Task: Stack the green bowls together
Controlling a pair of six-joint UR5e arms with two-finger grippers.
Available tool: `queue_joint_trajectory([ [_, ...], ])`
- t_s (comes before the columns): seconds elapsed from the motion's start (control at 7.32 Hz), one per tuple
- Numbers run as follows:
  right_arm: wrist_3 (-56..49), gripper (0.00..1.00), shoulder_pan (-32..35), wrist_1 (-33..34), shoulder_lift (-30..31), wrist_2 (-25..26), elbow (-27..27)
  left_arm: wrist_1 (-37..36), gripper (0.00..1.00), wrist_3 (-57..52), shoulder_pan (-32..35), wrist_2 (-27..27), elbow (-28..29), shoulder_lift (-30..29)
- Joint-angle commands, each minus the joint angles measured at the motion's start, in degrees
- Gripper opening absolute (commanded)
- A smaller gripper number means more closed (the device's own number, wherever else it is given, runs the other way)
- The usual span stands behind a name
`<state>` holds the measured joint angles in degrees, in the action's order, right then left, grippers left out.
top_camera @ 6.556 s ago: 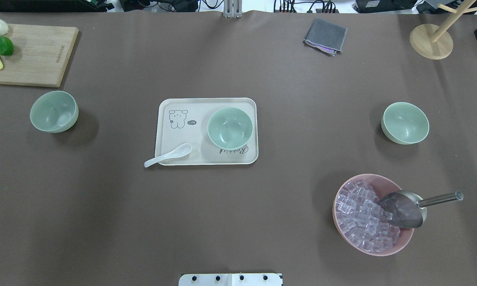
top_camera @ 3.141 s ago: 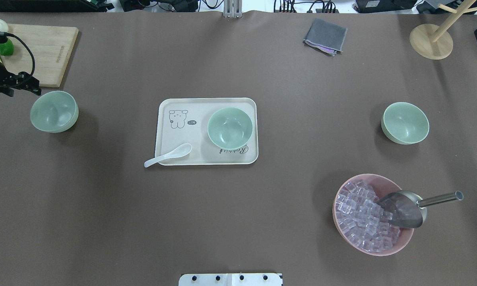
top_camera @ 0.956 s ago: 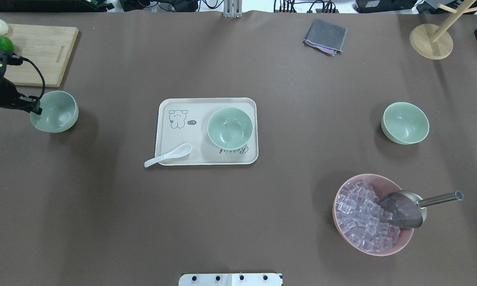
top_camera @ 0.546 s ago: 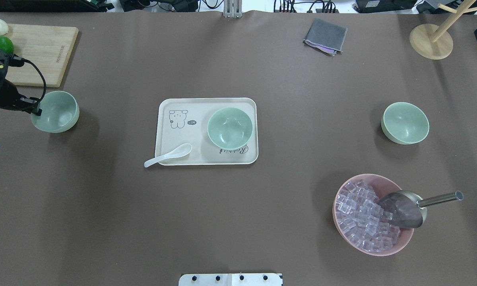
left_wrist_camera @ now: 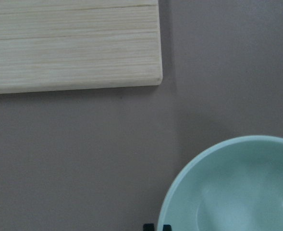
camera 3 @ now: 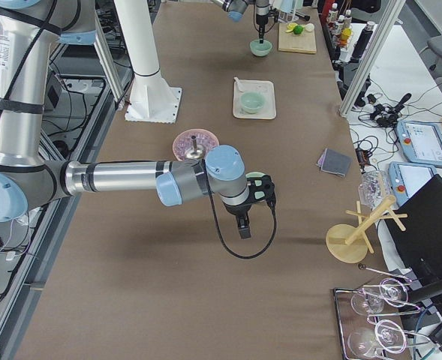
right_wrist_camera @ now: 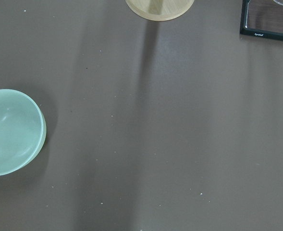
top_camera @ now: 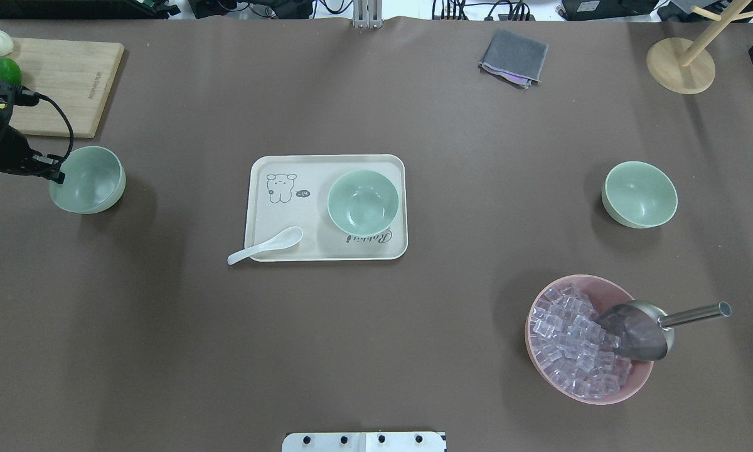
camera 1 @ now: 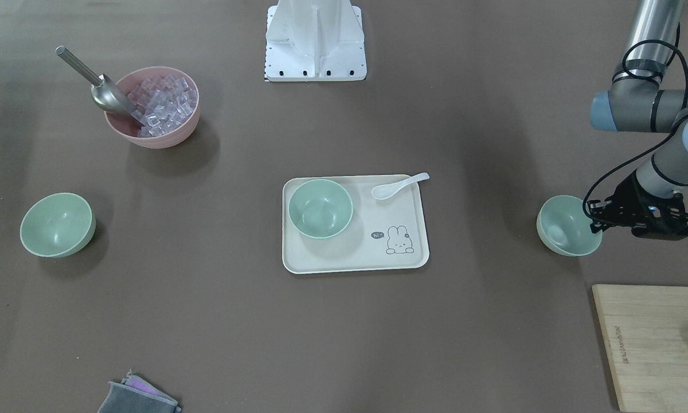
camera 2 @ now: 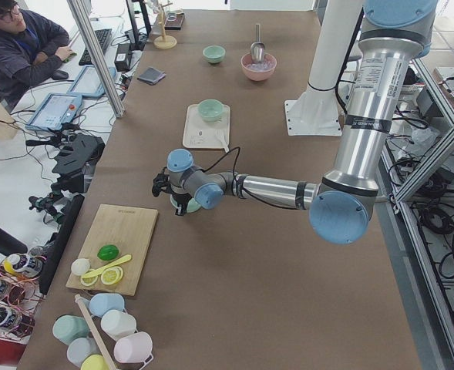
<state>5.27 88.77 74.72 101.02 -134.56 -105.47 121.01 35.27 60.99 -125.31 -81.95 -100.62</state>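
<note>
Three pale green bowls are in view. One green bowl [top_camera: 363, 202] sits on the cream tray [top_camera: 314, 168] at the centre. Another green bowl [top_camera: 640, 193] stands alone on the right. My left gripper [top_camera: 55, 174] is at the outer rim of the third green bowl [top_camera: 91, 182] on the left, shut on that rim. The left wrist view has its fingertips [left_wrist_camera: 148, 226] close together at the bowl's edge [left_wrist_camera: 237, 192]. My right gripper [camera 3: 242, 227] shows only in the exterior right view, hovering near the right bowl [right_wrist_camera: 11, 132]; I cannot tell whether it is open or shut.
A pink bowl [top_camera: 627, 386] of clear cubes with a metal scoop [top_camera: 640, 329] stands at the near right. A wooden cutting board [top_camera: 56, 85] with fruit lies just behind the left bowl. A white spoon [top_camera: 267, 245] overhangs the tray. A grey cloth [top_camera: 514, 56] and a wooden stand [top_camera: 681, 66] are at the far side.
My left arm came in from the left edge and closed in on the left bowl's rim. In the last half second that bowl shifted slightly toward the near side.
</note>
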Motion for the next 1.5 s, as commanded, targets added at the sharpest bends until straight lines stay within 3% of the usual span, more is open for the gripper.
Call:
queue_joint_trajectory([
  [0.0, 0.0, 0.99, 0.0, 0.0, 0.2, 0.0, 0.0, -4.0, 0.0, 0.6, 0.0, 0.0, -3.8, -0.7],
  [0.41, 0.0, 1.0, 0.0, 0.0, 0.5, 0.0, 0.0, -28.0, 0.0, 3.6, -1.3, 0.6, -15.6, -9.0],
  [0.82, 0.0, 0.99, 0.0, 0.0, 0.6, 0.1, 0.0, -30.9, 0.0, 21.7, -12.6, 2.5, -16.4, -19.6],
  [1.09, 0.0, 0.99, 0.0, 0.0, 0.6, 0.1, 0.0, -34.8, 0.0, 28.9, -15.9, 2.7, -16.3, -25.7],
  [1.37, 0.0, 0.99, 0.0, 0.0, 0.7, 0.3, 0.0, -34.8, 0.0, 36.5, -20.5, 6.6, -12.8, -32.1],
])
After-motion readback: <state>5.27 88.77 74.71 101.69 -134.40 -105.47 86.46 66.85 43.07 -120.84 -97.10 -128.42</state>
